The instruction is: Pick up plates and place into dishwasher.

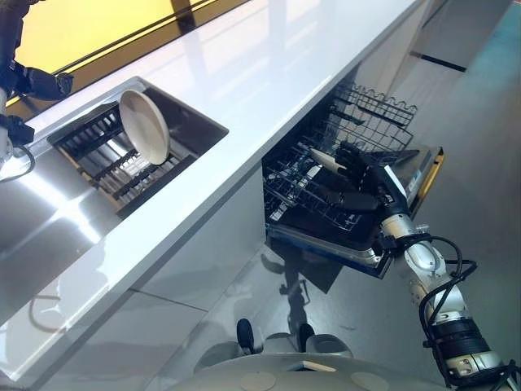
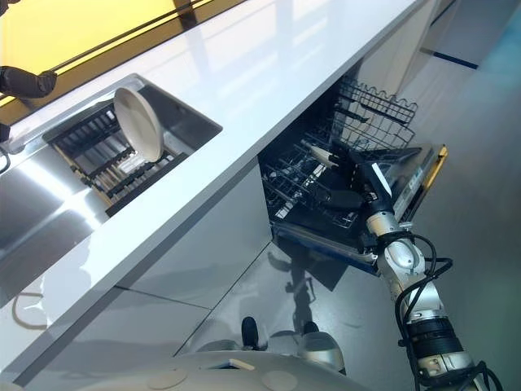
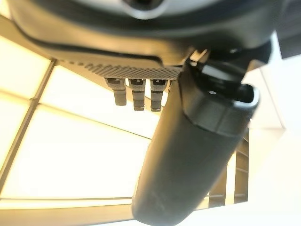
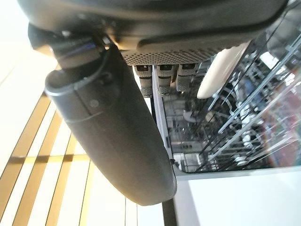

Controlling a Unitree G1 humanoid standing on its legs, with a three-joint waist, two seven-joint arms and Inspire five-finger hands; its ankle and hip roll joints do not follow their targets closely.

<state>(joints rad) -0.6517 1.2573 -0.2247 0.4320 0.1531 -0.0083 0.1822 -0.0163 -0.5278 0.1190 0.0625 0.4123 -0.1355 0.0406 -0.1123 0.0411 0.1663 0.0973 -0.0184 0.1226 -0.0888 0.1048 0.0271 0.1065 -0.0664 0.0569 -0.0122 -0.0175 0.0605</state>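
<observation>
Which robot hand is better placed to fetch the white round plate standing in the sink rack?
Left, probably: the left robot hand is beside the sink rack holding the white round plate; the right robot hand is at the dishwasher rack.

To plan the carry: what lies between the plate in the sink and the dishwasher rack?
A bare stretch of white countertop separates the plate from the dishwasher rack, seen in both eye views.
</observation>
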